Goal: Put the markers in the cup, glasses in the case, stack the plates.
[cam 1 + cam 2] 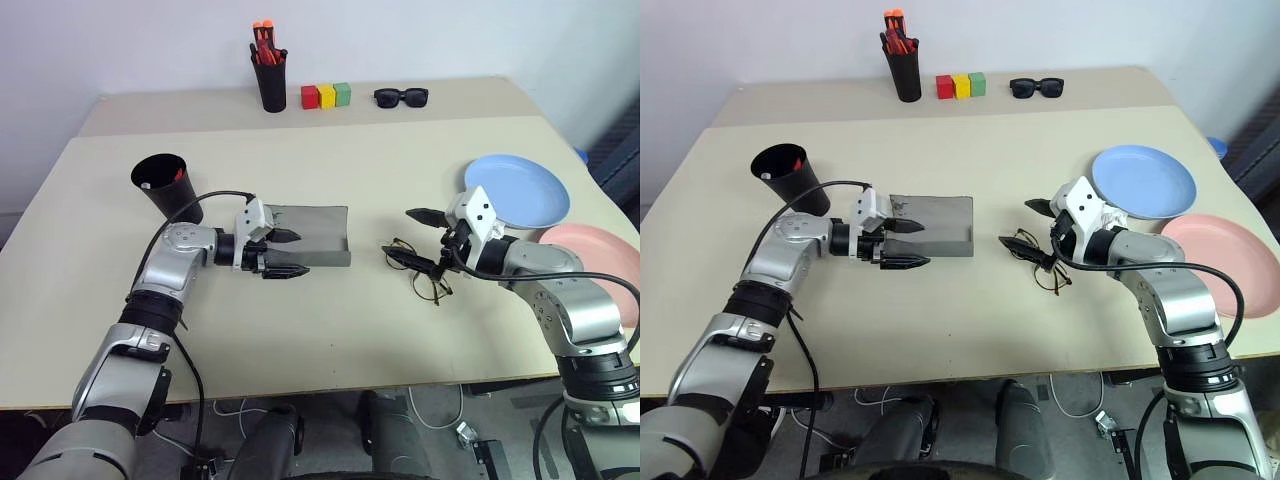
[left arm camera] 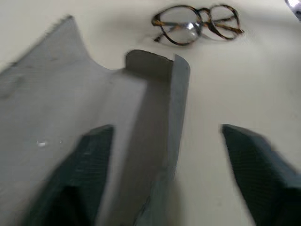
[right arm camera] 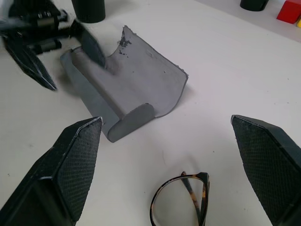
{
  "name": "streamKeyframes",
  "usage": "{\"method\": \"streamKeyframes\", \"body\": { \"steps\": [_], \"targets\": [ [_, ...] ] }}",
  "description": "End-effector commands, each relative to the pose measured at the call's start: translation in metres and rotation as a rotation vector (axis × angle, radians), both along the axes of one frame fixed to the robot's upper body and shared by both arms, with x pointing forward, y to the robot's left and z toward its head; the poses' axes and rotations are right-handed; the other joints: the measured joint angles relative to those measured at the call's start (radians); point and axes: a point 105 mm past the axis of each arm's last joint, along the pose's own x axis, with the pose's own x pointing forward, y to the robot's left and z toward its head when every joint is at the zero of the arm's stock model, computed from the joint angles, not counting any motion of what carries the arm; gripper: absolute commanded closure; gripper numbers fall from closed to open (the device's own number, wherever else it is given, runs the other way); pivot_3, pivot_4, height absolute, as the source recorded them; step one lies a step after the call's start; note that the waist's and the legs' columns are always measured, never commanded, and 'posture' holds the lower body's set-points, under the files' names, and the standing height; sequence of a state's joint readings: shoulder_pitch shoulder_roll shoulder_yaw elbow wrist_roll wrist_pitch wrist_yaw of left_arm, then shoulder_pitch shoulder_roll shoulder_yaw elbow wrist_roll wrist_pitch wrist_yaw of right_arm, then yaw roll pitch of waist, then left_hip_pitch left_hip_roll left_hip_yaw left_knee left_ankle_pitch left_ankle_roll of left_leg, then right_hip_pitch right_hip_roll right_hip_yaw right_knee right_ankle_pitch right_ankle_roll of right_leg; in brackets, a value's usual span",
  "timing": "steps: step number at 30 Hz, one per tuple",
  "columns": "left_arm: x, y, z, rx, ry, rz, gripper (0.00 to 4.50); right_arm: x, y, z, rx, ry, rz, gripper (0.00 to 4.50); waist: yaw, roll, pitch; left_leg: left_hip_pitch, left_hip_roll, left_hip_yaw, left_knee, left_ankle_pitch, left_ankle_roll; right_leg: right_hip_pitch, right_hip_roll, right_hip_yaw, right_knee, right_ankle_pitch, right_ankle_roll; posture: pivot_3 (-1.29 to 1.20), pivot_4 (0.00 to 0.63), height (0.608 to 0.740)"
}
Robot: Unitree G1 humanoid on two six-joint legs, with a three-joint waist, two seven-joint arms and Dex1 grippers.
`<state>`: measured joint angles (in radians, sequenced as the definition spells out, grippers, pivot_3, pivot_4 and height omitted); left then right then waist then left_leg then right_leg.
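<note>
Beige table (image 1: 330,330): open case (image 1: 315,235) centred, glasses (image 1: 418,268) just beside.

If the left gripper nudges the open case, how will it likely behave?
The case looks thin and fabric-like with its lid lying flat, so it probably slides easily and is light. Its lid may flex. The left gripper straddles its front wall, jaws apart, so steadying looks feasible.

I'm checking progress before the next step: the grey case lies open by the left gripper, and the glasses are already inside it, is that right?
Not quite. The grey case does lie open by the left gripper, but the glasses are not inside it; they lie on the table beside the case, just under the right gripper. The left eye view shows this plainly.
</note>
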<state>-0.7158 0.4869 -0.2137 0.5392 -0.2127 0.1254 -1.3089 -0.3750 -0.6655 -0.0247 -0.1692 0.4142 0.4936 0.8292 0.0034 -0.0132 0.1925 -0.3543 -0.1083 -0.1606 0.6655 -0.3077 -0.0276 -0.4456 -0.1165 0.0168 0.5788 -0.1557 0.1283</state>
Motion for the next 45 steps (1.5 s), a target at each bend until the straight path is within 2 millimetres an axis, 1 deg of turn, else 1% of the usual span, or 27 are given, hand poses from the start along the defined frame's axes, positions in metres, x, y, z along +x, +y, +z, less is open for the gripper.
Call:
{"method": "streamKeyframes", "body": {
  "steps": [1, 4, 7, 9, 11, 13, 18, 21, 23, 26, 27, 29, 30, 33, 34, 37, 40, 42, 45],
  "targets": [
    [-0.001, -0.004, 0.011, 0.009, -0.004, -0.038, 2.94, -0.001, 0.006, 0.017, 0.011, -0.076, 0.024, 0.0, 0.0, 0.0, 0.0, 0.0, 0.0, 0.0, 0.0, 0.0, 0.0, 0.0, 0.0, 0.0, 0.0, 0.0, 0.0, 0.0, 0.15, 0.74],
    [-0.001, -0.004, 0.015, 0.011, -0.004, -0.046, 4.42, -0.002, 0.007, 0.017, 0.011, -0.08, 0.025, 0.0, 0.001, 0.0, 0.0, 0.0, 0.0, 0.0, 0.0, 0.0, 0.0, 0.0, 0.0, 0.0, 0.0, 0.0, 0.0, 0.0, 0.15, 0.74],
    [-0.003, 0.0, 0.019, 0.013, 0.0, -0.053, 4.47, -0.002, 0.008, 0.016, 0.011, -0.081, 0.028, 0.0, 0.001, 0.0, 0.0, 0.0, 0.0, 0.0, 0.0, 0.0, 0.0, 0.0, 0.0, 0.0, 0.0, 0.0, 0.0, 0.0, 0.15, 0.74],
    [-0.007, 0.001, 0.022, 0.007, 0.028, -0.07, 4.47, -0.001, 0.009, 0.016, 0.007, -0.087, 0.033, 0.0, 0.0, 0.0, 0.0, 0.0, 0.0, 0.0, 0.0, 0.0, 0.0, 0.0, 0.0, 0.0, 0.0, 0.0, 0.0, 0.0, 0.15, 0.74],
    [-0.018, -0.001, 0.031, -0.05, 0.098, -0.109, 4.47, 0.0, 0.009, 0.017, 0.01, -0.091, 0.034, 0.0, -0.002, 0.0, 0.0, 0.0, 0.0, 0.0, 0.0, 0.0, 0.0, 0.0, 0.0, 0.0, 0.0, 0.0, 0.0, 0.0, 0.15, 0.74],
    [-0.033, 0.001, 0.035, -0.044, 0.163, -0.17, 4.47, 0.0, 0.01, 0.017, 0.011, -0.092, 0.037, 0.0, -0.009, 0.0, 0.0, 0.0, 0.0, 0.0, 0.0, 0.0, 0.0, 0.0, 0.0, 0.0, 0.001, 0.0, 0.0, 0.0, 0.15, 0.74],
    [-0.053, 0.008, 0.027, 0.022, 0.212, -0.237, 4.47, 0.0, 0.011, 0.017, 0.01, -0.093, 0.041, 0.0, -0.017, 0.0, 0.0, 0.0, 0.0, 0.0, 0.0, 0.0, 0.0, 0.0, 0.0, 0.0, 0.001, 0.0, 0.0, 0.0, 0.15, 0.74],
    [-0.053, 0.01, 0.016, 0.081, 0.202, -0.219, 4.47, 0.001, 0.01, 0.017, 0.01, -0.098, 0.039, 0.0, -0.016, 0.0, 0.0, 0.0, 0.0, 0.0, 0.0, 0.0, 0.0, 0.0, 0.0, 0.0, 0.001, 0.0, 0.0, 0.0, 0.15, 0.74],
    [-0.047, 0.006, 0.014, 0.072, 0.171, -0.181, 4.47, 0.0, 0.01, 0.017, 0.009, -0.099, 0.037, 0.0, -0.013, 0.0, 0.0, 0.0, 0.0, 0.0, 0.0, 0.0, 0.0, 0.0, 0.0, 0.0, 0.001, 0.0, 0.0, 0.0, 0.15, 0.74],
    [-0.045, -0.001, 0.016, 0.037, 0.166, -0.165, 3.63, 0.0, 0.008, 0.016, 0.001, -0.093, 0.031, 0.0, -0.013, 0.0, 0.0, 0.0, 0.0, 0.0, 0.0, 0.0, 0.0, 0.0, 0.0, 0.0, 0.001, 0.0, 0.0, 0.0, 0.15, 0.74],
    [-0.043, -0.004, 0.018, 0.018, 0.147, -0.161, 3.15, 0.0, 0.007, 0.015, -0.004, -0.087, 0.024, 0.0, -0.014, 0.0, 0.0, 0.0, 0.0, 0.0, 0.0, 0.0, 0.0, 0.0, 0.0, 0.0, 0.001, 0.0, 0.0, 0.0, 0.15, 0.74],
    [-0.043, -0.006, 0.019, 0.009, 0.164, -0.142, 2.17, 0.001, 0.003, 0.012, -0.032, -0.064, 0.002, 0.0, -0.014, 0.0, 0.0, 0.0, 0.0, 0.0, 0.0, 0.0, 0.0, 0.0, 0.0, 0.0, 0.001, 0.0, 0.0, 0.0, 0.15, 0.74],
    [-0.044, -0.007, 0.021, 0.003, 0.164, -0.143, 1.58, 0.002, 0.0, 0.009, -0.05, -0.043, -0.022, 0.0, -0.014, 0.0, 0.0, 0.0, 0.0, 0.0, 0.0, 0.0, 0.0, 0.0, 0.0, 0.0, 0.001, 0.0, 0.0, 0.0, 0.15, 0.74],
    [-0.045, -0.006, 0.027, -0.014, 0.131, -0.143, 0.17, 0.005, -0.011, 0.003, -0.129, 0.002, -0.087, 0.0, -0.014, 0.0, 0.0, 0.0, 0.0, 0.0, 0.0, 0.0, 0.0, 0.0, 0.0, 0.0, 0.001, 0.0, 0.0, 0.0, 0.15, 0.74],
    [-0.043, -0.005, 0.032, -0.036, 0.111, -0.131, 0.05, 0.004, -0.015, 0.001, -0.153, 0.031, -0.108, 0.0, -0.014, 0.0, 0.0, 0.0, 0.0, 0.0, 0.0, 0.0, 0.0, 0.0, 0.0, 0.0, 0.001, 0.0, 0.0, 0.0, 0.15, 0.74],
    [-0.043, 0.001, 0.05, -0.114, 0.075, -0.109, 0.05, -0.001, -0.02, 0.003, -0.193, 0.074, -0.142, 0.0, -0.015, 0.0, 0.0, 0.0, 0.0, 0.0, 0.0, 0.0, 0.0, -0.001, 0.0, 0.0, 0.001, 0.0, 0.0, 0.0, 0.15, 0.74],
    [-0.044, 0.01, 0.066, -0.201, 0.068, -0.08, 0.05, -0.004, -0.023, 0.0, -0.244, 0.126, -0.175, 0.0, -0.014, 0.0, 0.0, 0.0, 0.001, 0.0, 0.0, 0.0, 0.0, -0.001, 0.0, 0.0, 0.001, 0.0, 0.0, 0.0, 0.15, 0.74],
    [-0.045, 0.017, 0.071, -0.229, 0.063, -0.061, 0.05, -0.005, -0.022, -0.002, -0.251, 0.154, -0.188, 0.0, -0.014, 0.0, 0.0, 0.0, 0.001, 0.0, 0.0, 0.0, 0.0, -0.001, 0.0, 0.0, 0.001, 0.0, 0.0, 0.0, 0.15, 0.74],
    [-0.046, 0.024, 0.069, -0.221, 0.057, -0.035, 0.05, -0.003, -0.022, -0.007, -0.238, 0.199, -0.21, 0.0, -0.014, 0.0, 0.0, 0.0, 0.001, 0.0, 0.0, 0.0, 0.0, -0.001, 0.0, 0.0, 0.001, 0.0, 0.0, 0.0, 0.15, 0.74]
  ]
}}
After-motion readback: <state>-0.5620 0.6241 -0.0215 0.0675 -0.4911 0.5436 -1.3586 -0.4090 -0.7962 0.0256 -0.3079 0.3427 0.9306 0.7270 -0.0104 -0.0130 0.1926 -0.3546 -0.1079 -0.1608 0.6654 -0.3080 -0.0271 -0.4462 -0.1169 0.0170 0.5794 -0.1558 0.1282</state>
